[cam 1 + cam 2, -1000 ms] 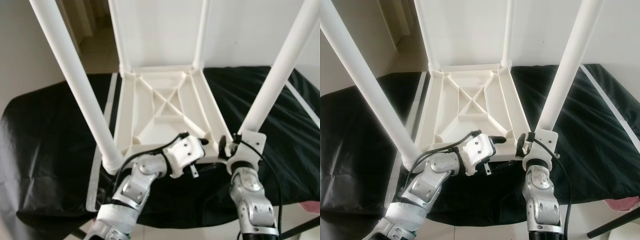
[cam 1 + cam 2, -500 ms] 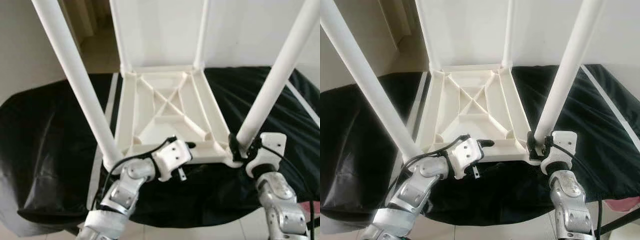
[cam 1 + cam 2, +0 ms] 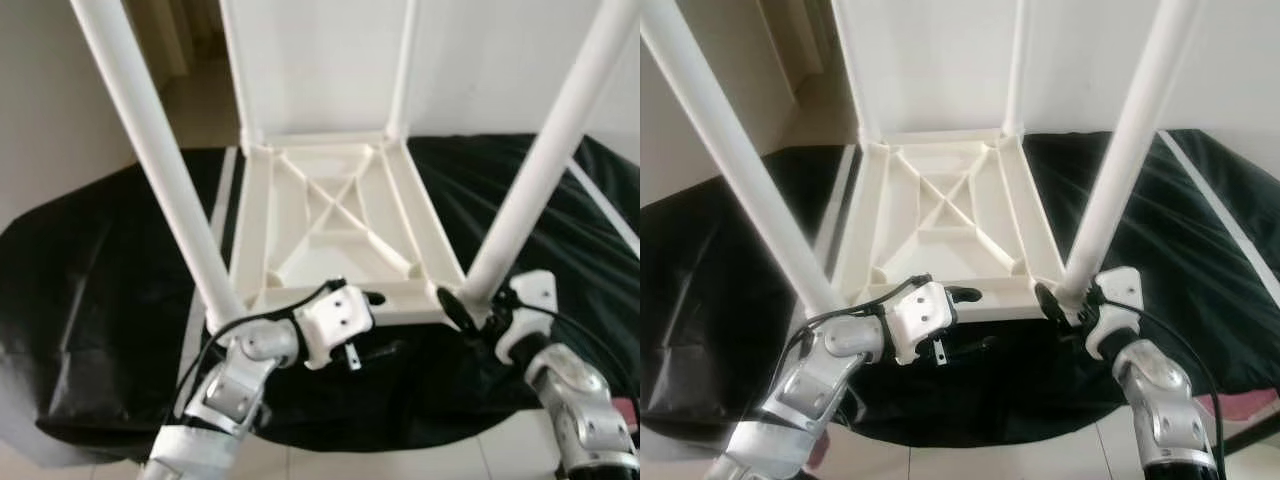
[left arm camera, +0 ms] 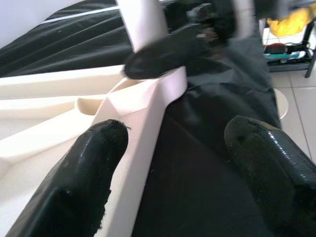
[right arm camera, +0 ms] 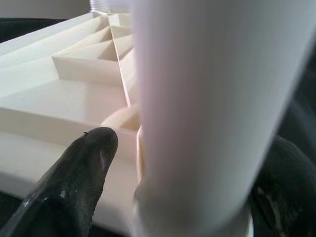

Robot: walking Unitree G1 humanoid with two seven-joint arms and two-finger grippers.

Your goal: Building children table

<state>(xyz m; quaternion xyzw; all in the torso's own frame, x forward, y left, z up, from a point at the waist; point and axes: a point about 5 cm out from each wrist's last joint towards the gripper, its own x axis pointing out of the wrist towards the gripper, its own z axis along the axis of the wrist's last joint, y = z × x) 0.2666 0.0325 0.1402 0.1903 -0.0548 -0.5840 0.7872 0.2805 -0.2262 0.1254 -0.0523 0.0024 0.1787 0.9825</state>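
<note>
Right fingers [image 5: 74, 187] straddle the near-right leg [image 3: 1120, 170], seemingly clamped; left fingers [image 4: 89, 173] apart astride the frame rim [image 3: 400, 295]. Twist squarely, steadying the frame.

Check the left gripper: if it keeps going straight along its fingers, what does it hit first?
Likely the right gripper at the near right table leg. The left gripper straddles the tabletop's near edge, which would slide between its fingers. Depth is uncertain.
</note>
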